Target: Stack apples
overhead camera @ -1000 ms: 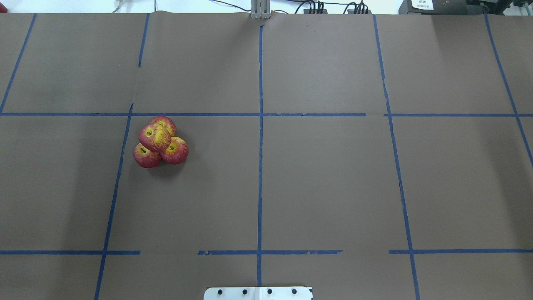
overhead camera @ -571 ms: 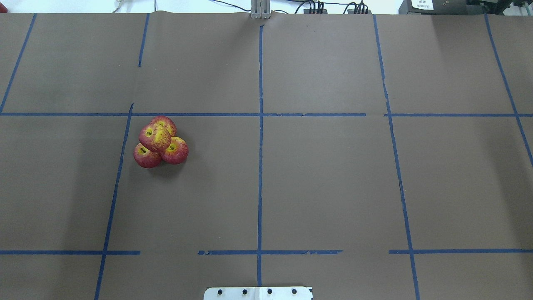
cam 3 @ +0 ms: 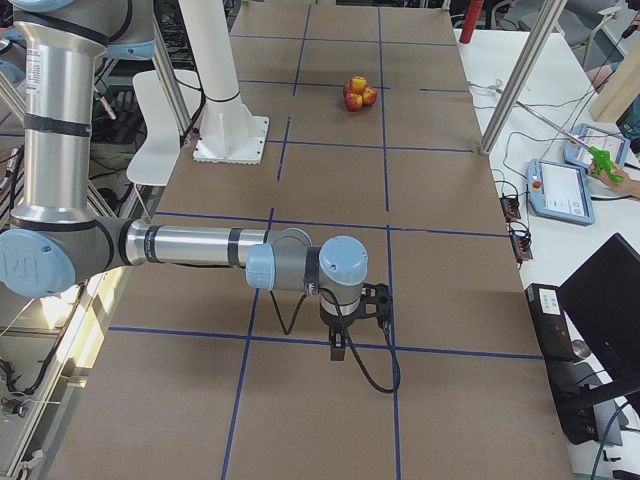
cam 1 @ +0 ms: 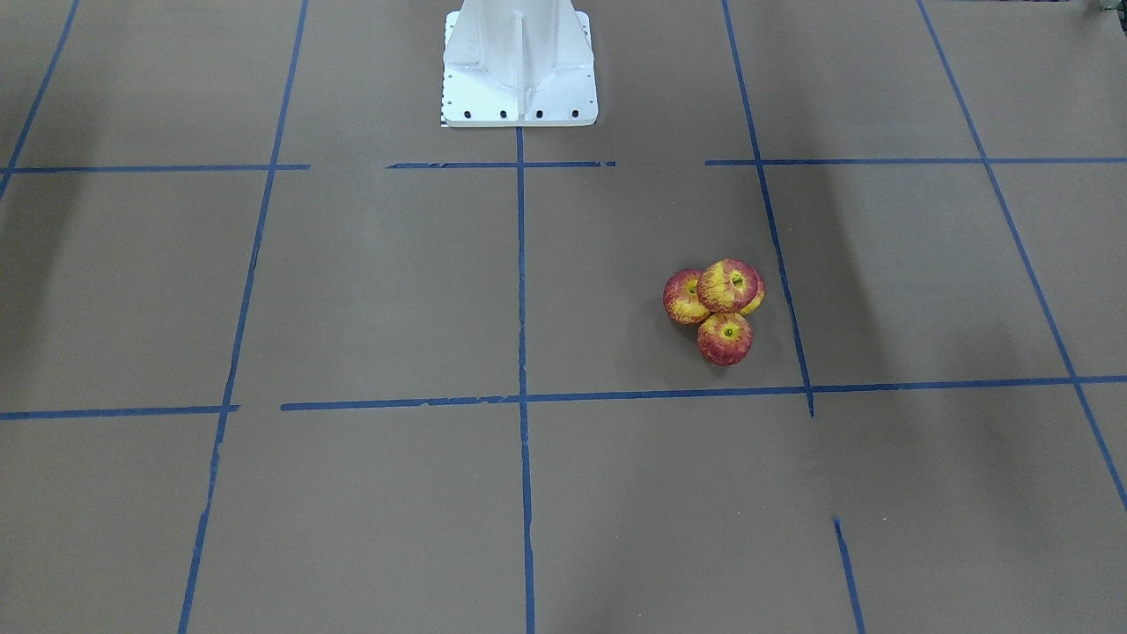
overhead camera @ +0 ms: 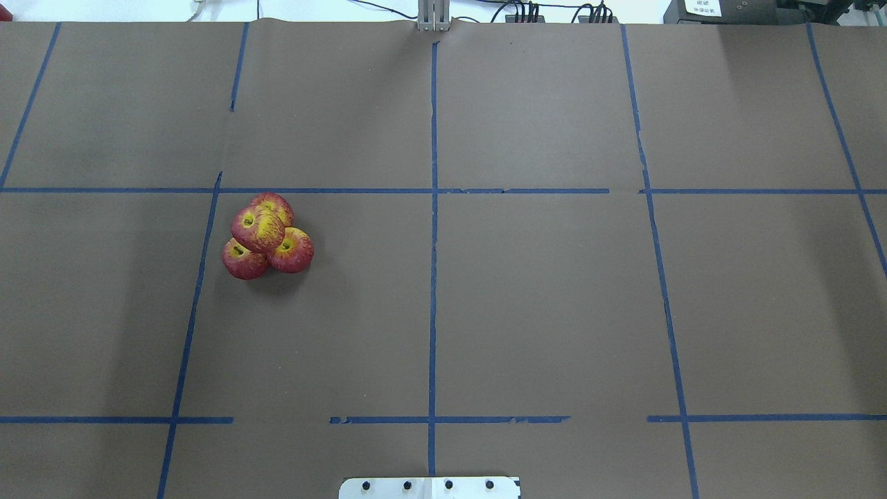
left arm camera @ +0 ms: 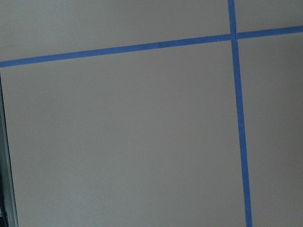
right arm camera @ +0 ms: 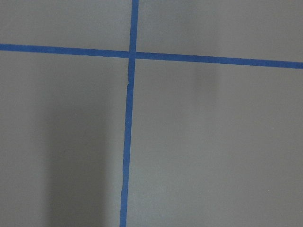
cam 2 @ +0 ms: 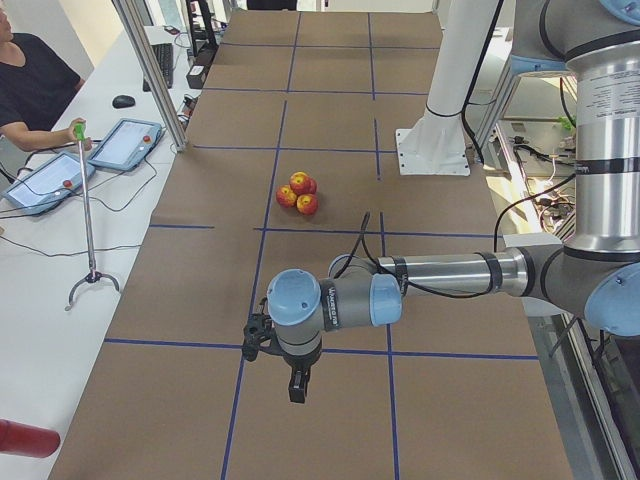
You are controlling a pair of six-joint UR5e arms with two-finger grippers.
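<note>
**Four apples piled to the pedestal's left**

Four small, glossy red-and-yellow apples (overhead camera: pixel 258 229) sit clustered on the brown paper-covered table (overhead camera: pixel 554 312). They lie ahead of the white metal pedestal (cam 1: pixel 519 79) and to the robot's left of it. Three touch one another on the paper and the fourth rests on top. The left gripper (cam 2: pixel 297 390) hangs far out to the pedestal's left, the right gripper (cam 3: pixel 339 350) far out to its right, both well apart from the apples. I cannot tell whether their fingers are spread or pressed together.

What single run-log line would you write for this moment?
apples: three clustered, fourth on top | left gripper: away from apples, state unclear | right gripper: away, state unclear
</note>
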